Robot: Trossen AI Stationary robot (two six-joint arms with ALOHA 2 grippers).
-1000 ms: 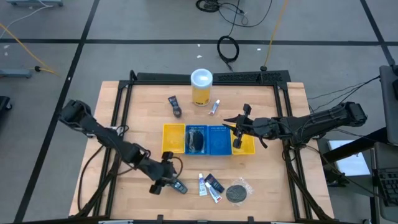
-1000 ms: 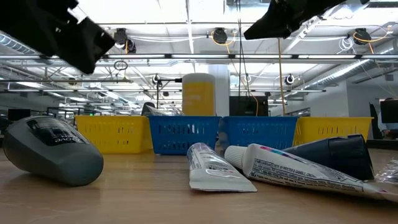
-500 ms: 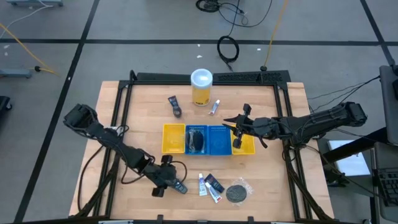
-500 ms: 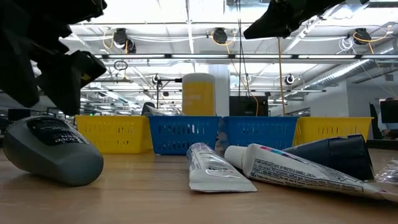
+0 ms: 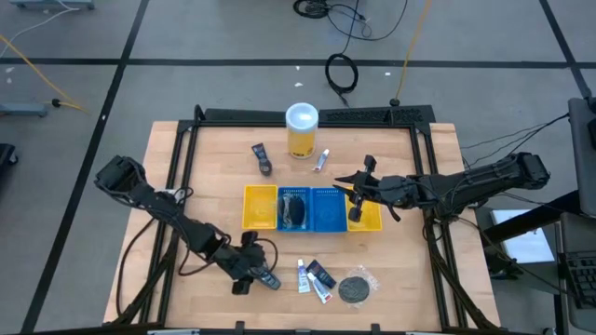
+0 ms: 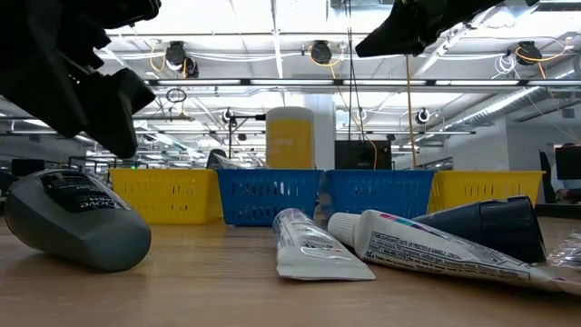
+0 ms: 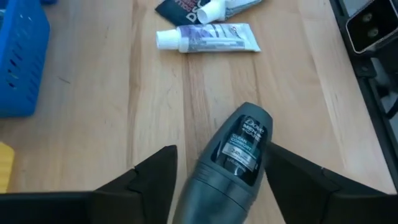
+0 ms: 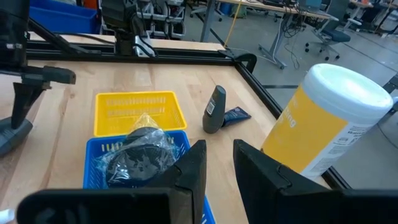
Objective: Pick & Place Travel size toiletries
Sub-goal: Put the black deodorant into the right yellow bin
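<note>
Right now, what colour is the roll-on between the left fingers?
Dark grey roll-on, black label; left wrist view.

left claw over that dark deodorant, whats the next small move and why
Probably lower a little further and close. In the left wrist view the left claw stands open with a finger either side of the dark deodorant, which lies on its side on the table, not yet gripped.

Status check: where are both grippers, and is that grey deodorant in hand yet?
Left gripper open, straddling the grey deodorant, not gripped. Right gripper hovers over the trays. Nothing in the way.
</note>
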